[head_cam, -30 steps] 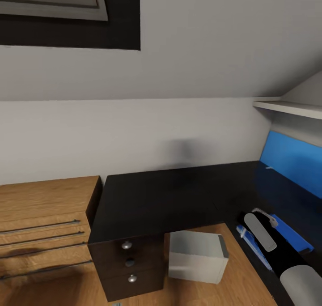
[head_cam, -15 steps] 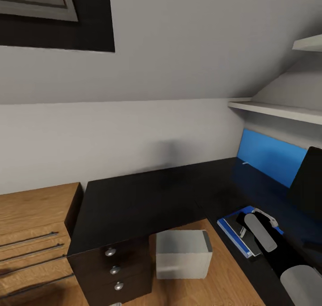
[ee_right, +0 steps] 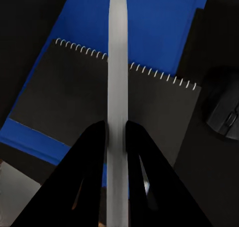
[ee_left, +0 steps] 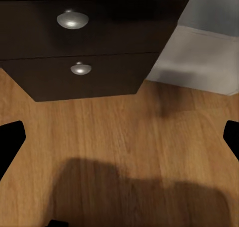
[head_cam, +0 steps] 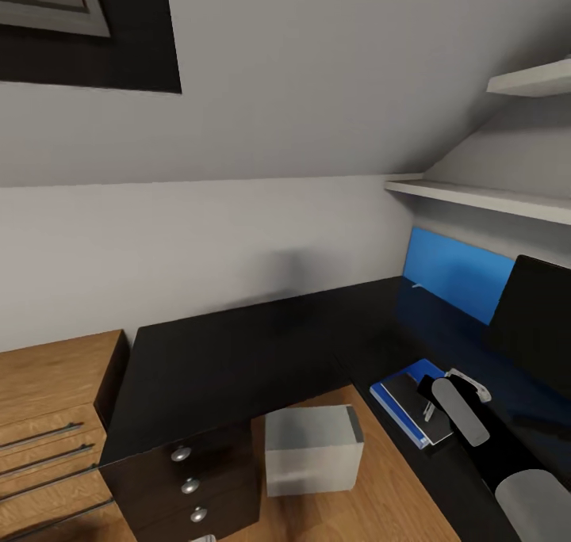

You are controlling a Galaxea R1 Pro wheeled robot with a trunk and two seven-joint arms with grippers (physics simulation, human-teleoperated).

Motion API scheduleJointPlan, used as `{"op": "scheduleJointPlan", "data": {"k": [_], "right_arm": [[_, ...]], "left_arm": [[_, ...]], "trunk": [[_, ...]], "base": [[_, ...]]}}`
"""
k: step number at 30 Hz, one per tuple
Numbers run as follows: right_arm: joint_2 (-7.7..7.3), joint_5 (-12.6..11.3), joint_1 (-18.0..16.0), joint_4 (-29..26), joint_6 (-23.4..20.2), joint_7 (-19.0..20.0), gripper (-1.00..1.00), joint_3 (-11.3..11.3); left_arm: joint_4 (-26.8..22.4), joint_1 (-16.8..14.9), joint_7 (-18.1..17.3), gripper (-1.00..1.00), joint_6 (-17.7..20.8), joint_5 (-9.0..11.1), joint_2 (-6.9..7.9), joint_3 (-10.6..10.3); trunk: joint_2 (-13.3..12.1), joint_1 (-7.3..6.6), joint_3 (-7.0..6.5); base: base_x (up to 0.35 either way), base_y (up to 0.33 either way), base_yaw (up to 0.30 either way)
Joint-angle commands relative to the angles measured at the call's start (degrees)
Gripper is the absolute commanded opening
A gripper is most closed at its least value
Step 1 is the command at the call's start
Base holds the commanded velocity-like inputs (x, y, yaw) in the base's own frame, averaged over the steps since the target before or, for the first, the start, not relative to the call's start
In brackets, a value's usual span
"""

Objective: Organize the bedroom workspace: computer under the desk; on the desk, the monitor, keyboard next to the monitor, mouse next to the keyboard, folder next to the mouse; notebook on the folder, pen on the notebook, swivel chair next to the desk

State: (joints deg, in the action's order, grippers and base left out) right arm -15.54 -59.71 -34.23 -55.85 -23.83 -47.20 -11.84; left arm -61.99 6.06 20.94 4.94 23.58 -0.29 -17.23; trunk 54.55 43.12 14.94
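Right wrist view shows our right gripper (ee_right: pixel 115 137) clamped on the pen (ee_right: pixel 118 87), held above the notebook (ee_right: pixel 74 102), which lies on the folder (ee_right: pixel 149 28) beside the mouse (ee_right: pixel 226 115). We judge it best to lower until the pen rests flat mid-cover before releasing, so it cannot roll. Our left gripper (ee_left: pixel 119 137) hangs spread and empty over the floor (ee_left: pixel 119 137).

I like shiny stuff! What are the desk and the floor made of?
The desk looks like black glossy laminate or lacquered board: its top faintly mirrors the blue wall panel. The floor looks like matte wood planks with visible grain, possibly laminate.
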Motion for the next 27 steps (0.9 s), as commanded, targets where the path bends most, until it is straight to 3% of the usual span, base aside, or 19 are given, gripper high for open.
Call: {"op": "scheduleJointPlan", "data": {"k": [1,4,11,14,27], "right_arm": [[-0.06,-0.3,0.0,-0.1,-0.2,-0.3,-1.0,-0.2],[0.92,0.8,-0.2,0.7,0.1,0.3,-1.0,-0.8],[2.77,0.8,-0.2,0.5,0.0,0.1,-1.0,-0.5],[2.98,0.9,-0.2,0.4,0.0,0.1,-1.0,-0.4],[3.02,1.1,-0.2,0.1,0.0,0.1,-1.0,-0.2]], "left_arm": [[-0.1,0.0,0.4,1.0,0.2,0.3,0.02,-0.1],[-0.8,0.0,0.4,1.0,0.1,0.4,-0.96,0.1],[-0.8,0.0,0.5,1.0,0.1,0.4,-1.66,0.2],[-0.8,0.0,0.5,1.0,0.1,0.4,-1.82,0.1],[-0.9,0.0,0.6,1.0,0.1,0.4,-2.0,0.1]], "trunk": [[0.1,0.01,0.07],[0.1,0.01,0.07],[0.1,0.01,0.07],[0.1,0.01,0.07],[5.3,2.87,2.4]], "base": [[0.0,0.0,-0.006],[0.0,0.0,0.0],[0.0,0.0,0.0],[0.0,0.0,0.0],[0.0,0.0,0.0]]}}
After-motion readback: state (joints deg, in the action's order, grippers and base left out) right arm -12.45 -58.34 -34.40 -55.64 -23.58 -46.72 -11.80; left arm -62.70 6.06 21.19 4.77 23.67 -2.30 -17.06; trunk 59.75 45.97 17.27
